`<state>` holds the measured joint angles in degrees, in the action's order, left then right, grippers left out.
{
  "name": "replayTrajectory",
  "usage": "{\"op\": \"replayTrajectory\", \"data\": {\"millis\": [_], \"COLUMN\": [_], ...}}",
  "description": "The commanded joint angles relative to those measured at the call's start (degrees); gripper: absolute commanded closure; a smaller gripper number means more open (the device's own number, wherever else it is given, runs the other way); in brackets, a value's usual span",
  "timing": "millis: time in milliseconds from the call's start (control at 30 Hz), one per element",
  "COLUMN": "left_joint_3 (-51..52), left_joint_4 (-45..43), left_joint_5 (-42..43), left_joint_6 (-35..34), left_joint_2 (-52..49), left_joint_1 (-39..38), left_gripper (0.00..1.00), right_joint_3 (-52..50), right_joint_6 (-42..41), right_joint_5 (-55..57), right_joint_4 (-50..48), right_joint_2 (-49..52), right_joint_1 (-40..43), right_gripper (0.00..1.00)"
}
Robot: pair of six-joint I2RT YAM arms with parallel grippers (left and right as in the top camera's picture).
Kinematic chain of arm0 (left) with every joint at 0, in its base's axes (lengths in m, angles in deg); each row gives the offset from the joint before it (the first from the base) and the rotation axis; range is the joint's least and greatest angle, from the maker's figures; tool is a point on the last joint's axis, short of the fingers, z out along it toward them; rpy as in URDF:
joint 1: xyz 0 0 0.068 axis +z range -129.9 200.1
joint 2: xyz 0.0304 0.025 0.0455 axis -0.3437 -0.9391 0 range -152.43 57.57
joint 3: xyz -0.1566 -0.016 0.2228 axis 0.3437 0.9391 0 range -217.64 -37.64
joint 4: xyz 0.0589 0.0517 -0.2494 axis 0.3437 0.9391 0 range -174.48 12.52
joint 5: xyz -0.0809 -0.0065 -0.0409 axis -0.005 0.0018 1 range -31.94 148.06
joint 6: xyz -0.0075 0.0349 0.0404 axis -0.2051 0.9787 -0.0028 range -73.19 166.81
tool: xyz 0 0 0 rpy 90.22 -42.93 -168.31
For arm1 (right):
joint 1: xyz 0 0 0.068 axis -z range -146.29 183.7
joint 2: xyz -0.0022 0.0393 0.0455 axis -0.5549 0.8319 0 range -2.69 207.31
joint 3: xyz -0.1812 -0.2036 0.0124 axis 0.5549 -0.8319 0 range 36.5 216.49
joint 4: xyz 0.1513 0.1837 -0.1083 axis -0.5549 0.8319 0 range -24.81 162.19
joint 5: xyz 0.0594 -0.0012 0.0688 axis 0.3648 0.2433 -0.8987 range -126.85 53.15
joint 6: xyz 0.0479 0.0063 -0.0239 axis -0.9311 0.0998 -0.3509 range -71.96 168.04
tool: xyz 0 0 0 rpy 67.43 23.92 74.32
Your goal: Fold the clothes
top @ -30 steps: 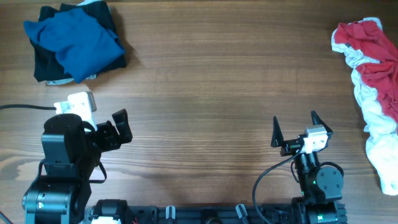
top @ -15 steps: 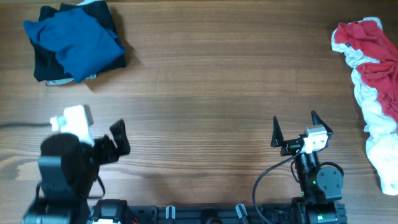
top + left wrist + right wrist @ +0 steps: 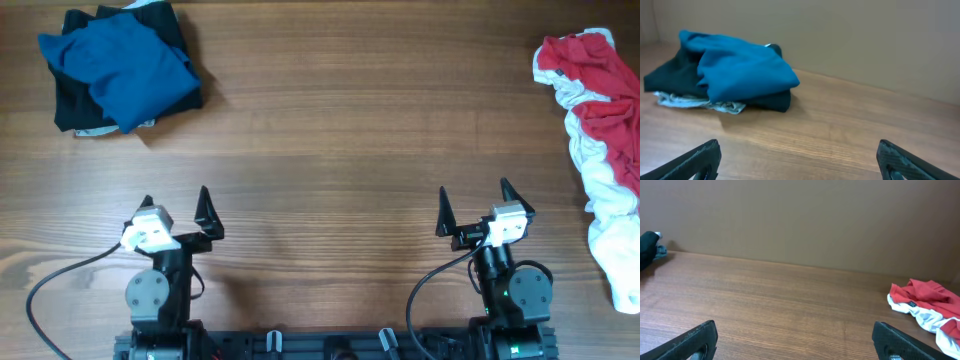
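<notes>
Blue shirt (image 3: 135,70) lies rear left, red-and-white garment (image 3: 600,120) right, on wooden table (image 3: 350,130)

A wooden table (image 3: 330,130) with visible grain meets a plain beige wall (image 3: 805,220) behind.

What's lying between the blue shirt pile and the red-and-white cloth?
Nothing: overhead, only bare wooden table separates the deep-blue shirt pile from the crumpled red-and-white garment.

blue shirt (image 3: 135,70): one, at your table's (image 3: 330,130) far left corner
black garment (image 3: 68,105): one, same corner
pale grey garment (image 3: 695,102): one, same corner
red-and-white garment (image 3: 600,120): one heap, right edge; you cannot separate pieces
grippers: two, left gripper (image 3: 176,197) and right gripper (image 3: 472,188)
</notes>
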<state>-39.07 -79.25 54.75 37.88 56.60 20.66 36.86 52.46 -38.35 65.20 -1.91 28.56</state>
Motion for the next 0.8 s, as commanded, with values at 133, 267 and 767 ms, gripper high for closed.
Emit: {"op": "replayTrajectory", "data": {"millis": [133,267,767], "left_joint_3": [1.0,1.0,1.1], "left_joint_4": [-1.8,-5.8,-1.3], "left_joint_5": [6.1,10.4,9.7], "left_joint_6": [13.2,12.8,3.5], "left_joint_2": [0.8,0.8,0.6], "left_joint_1": [0.5,0.4,0.3], "left_gripper": [0.0,0.0,0.0], "right_joint_3": [-0.1,-0.1,-0.1], "right_joint_6": [0.5,0.5,0.5], "right_joint_5": [-1.2,-1.1,-1.2], "right_joint_4": [-0.1,-0.1,-0.1], "right_joint_2": [-0.5,-0.5,-0.5], "right_joint_1": [0.3,0.3,0.3], "right_gripper": [0.0,0.0,0.0]}}
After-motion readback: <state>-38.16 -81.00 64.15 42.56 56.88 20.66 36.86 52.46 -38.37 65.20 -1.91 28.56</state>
